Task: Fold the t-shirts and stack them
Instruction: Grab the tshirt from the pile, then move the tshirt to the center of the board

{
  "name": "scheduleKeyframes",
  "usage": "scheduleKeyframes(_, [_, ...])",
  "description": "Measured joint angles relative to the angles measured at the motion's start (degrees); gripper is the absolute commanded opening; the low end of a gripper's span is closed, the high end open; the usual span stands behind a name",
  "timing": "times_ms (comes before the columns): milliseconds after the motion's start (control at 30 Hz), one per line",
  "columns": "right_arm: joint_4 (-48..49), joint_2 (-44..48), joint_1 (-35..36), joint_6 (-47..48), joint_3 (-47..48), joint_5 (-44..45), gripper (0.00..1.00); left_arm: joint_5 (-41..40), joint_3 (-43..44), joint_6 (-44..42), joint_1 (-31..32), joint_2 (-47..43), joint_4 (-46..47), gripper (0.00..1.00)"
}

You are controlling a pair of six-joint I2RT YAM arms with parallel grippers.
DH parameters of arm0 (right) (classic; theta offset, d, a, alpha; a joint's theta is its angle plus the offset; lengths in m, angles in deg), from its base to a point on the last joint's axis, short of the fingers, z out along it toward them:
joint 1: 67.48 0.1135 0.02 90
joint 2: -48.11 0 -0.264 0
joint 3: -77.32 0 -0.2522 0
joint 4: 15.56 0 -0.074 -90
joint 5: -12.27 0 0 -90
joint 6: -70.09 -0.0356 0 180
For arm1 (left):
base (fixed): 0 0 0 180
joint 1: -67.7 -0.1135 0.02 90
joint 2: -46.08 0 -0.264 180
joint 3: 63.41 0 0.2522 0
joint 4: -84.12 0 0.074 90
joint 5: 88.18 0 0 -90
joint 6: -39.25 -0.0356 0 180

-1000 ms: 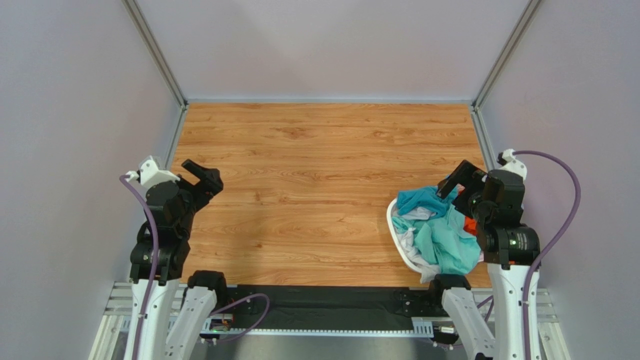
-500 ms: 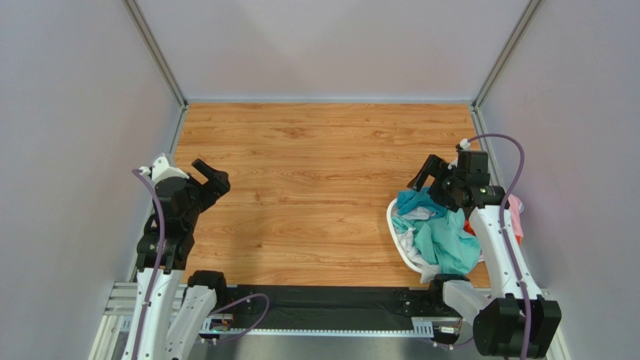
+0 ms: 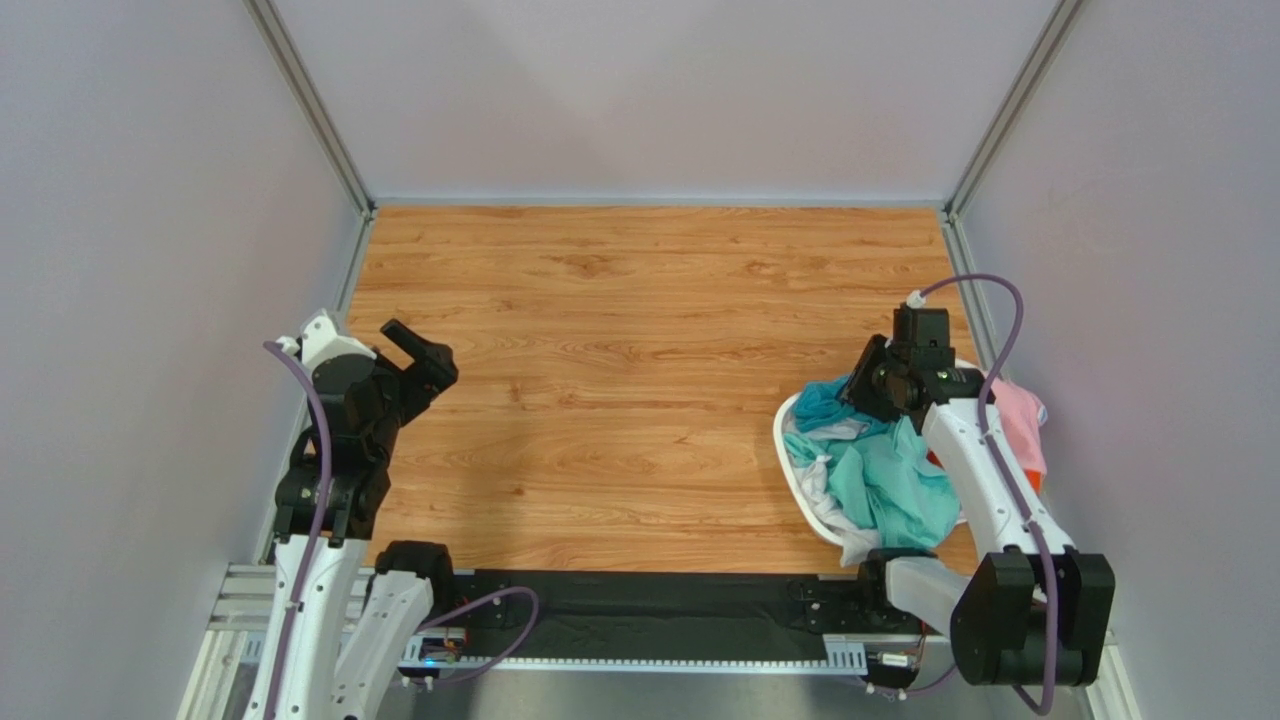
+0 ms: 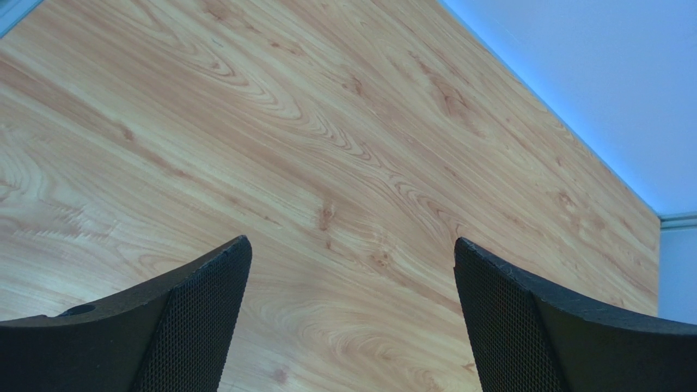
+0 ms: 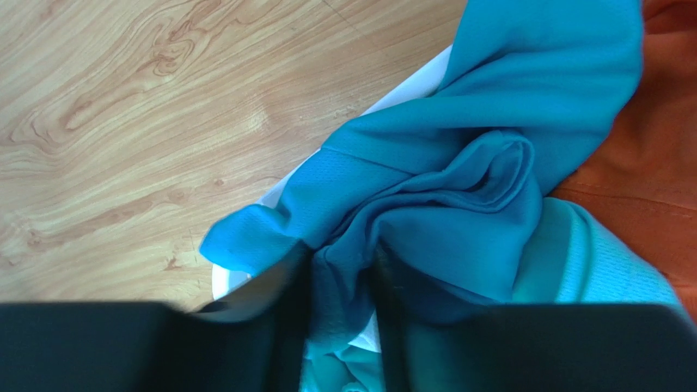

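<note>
- Top external view: the right gripper (image 3: 869,381) is reached down onto the far-left corner of the laundry basket (image 3: 790,452), which sits at the right side of the table (image 3: 631,323).
- Task item: the teal-blue t-shirt (image 3: 836,402) lies crumpled on top of the heap at that corner, partly spilling over the basket rim. As the uppermost and most exposed shirt, it is judged the sensible first pick.
- Right wrist view: the right gripper (image 5: 342,273) has a finger on each side of a raised ridge of the teal-blue t-shirt (image 5: 458,188). Cloth fills the narrow gap, and the jaws are still closing on that fold. A ridge gives the jaws one layer to bite rather than the whole pile.
- Other shirts, all in or on the basket: mint green t-shirt (image 3: 897,488) beneath and nearer, white t-shirt (image 3: 816,483) at the near-left rim, pink t-shirt (image 3: 1022,408) draped over the right side, orange t-shirt (image 5: 638,163) just beside the teal one.
- Left gripper (image 3: 418,354): spread wide and holding nothing, raised over bare wood at the table's left side. The left wrist view confirms the fingers (image 4: 196,318) well apart. It appears parked out of the way, ready to assist.
- Assessment: no shirt is yet laid out or folded; the task is at its start.
- Risk: neighbouring cloth may drag out with the lift.
</note>
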Motion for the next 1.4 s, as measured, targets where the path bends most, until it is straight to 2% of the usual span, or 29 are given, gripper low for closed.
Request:
scheduleKeyframes(33, [0.4, -0.4, 0.3, -0.1, -0.2, 0.4, 0.20, -0.2, 0.0, 0.1, 0.0, 0.0, -0.1, 1.00])
scheduleKeyframes(67, [0.6, -0.7, 0.7, -0.1, -0.4, 0.5, 0.05, -0.5, 0.0, 0.2, 0.0, 0.0, -0.1, 1.00])
scheduleKeyframes(100, [0.9, -0.8, 1.0, 0.1, -0.4, 0.5, 0.00, -0.6, 0.0, 0.4, 0.0, 0.0, -0.1, 1.00])
scheduleKeyframes(267, [1.0, 0.9, 1.4, 0.0, 0.2, 0.5, 0.00, -1.0, 0.0, 0.6, 0.0, -0.1, -0.2, 1.00])
scheduleKeyframes(400, [0.1, 7.1, 1.4, 0.1, 4.0, 1.9, 0.00, -0.9, 0.0, 0.8, 0.0, -0.2, -0.2, 1.00])
scheduleKeyframes(600, [0.6, 17.9, 1.4, 0.5, 15.1, 5.6, 0.00, -0.2, 0.0, 1.0, 0.0, -0.2, -0.2, 1.00])
scheduleKeyframes(733, [2.3, 18.1, 1.4, 1.2, 25.0, 6.5, 0.00, 1.0, 0.0, 1.1, 0.0, -0.2, -0.2, 1.00])
scheduleKeyframes(1100, [4.7, -0.2, 1.4, 4.1, 54.7, -0.2, 0.00, 2.7, 0.2, 1.2, 0.0, -0.2, -0.7, 1.00])
scheduleKeyframes(1300, [7.7, -12.5, 1.7, 0.1, 70.9, -13.3, 0.00, 2.8, 0.8, 1.2, 0.0, 0.5, -1.3, 1.00])
scheduleKeyframes(1400, [11.7, -18.9, 4.7, -2.8, 78.8, -18.6, 0.00, 3.0, 1.2, 1.3, 0.0, 1.4, -1.6, 1.00])
